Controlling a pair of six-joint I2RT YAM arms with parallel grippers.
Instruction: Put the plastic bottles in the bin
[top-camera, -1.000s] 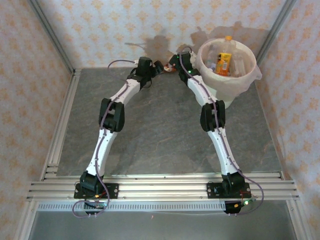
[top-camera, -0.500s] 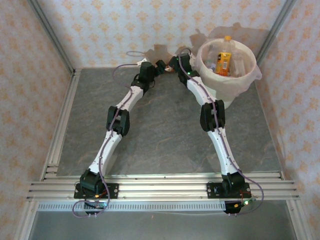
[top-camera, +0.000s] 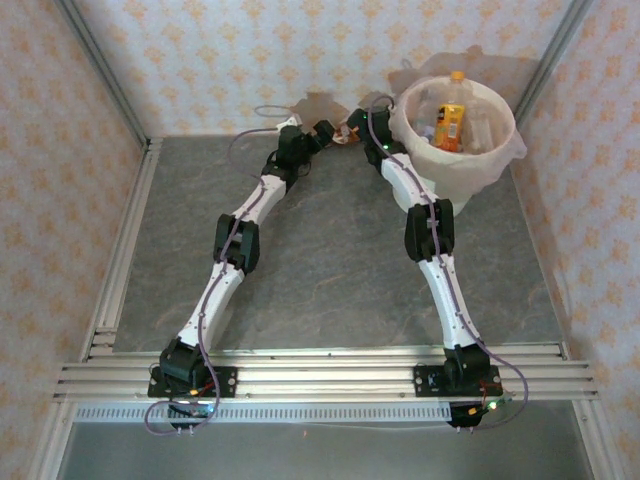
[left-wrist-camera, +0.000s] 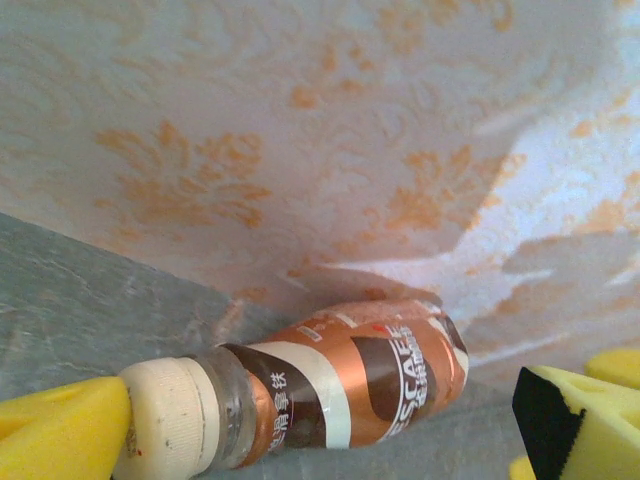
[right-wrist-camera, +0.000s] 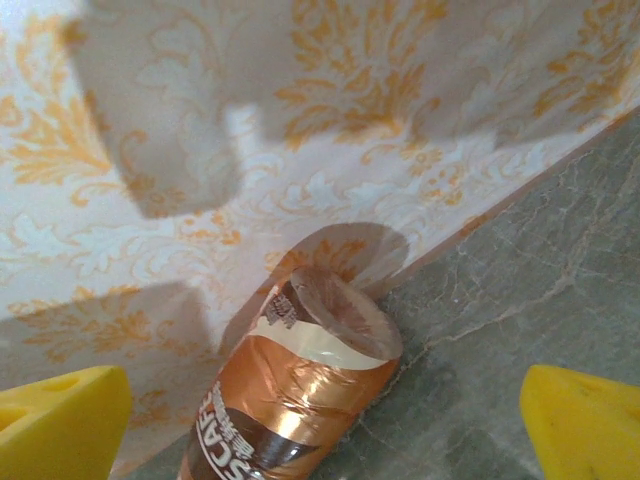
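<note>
**Top view.** Both arms stretch to the far wall, left of the large round cream-white bin lined with a thin plastic bag (top-camera: 500, 150). The left gripper (top-camera: 325, 130) and right gripper (top-camera: 356, 126) face each other closely. A small brown-and-copper plastic bottle (top-camera: 346, 136) lies between them at the foot of the wall. In the bin stands an orange-labelled bottle with a yellow cap (top-camera: 450, 118), with clear bottles (top-camera: 480, 125) beside it.

**Left wrist view.** The brown bottle lies on its side on the grey table (left-wrist-camera: 70, 300), against the patterned wall. Its cream cap (left-wrist-camera: 165, 415) sits just beside one yellow finger (left-wrist-camera: 60, 430); I cannot tell whether they touch. The jaws are spread wide and bracket the bottle lengthwise, holding nothing.

**Right wrist view.** The same bottle shows base-first, low between the spread yellow fingers (right-wrist-camera: 585, 420). These jaws are empty too.

**Step in hand.** This looks like the pickup of a bottle left on the table. The right arm seems better placed, since its jaws would close across the body rather than end to end. It probably needs to advance and lower before closing. The left arm should give way, as the two grippers are crowded together.
</note>
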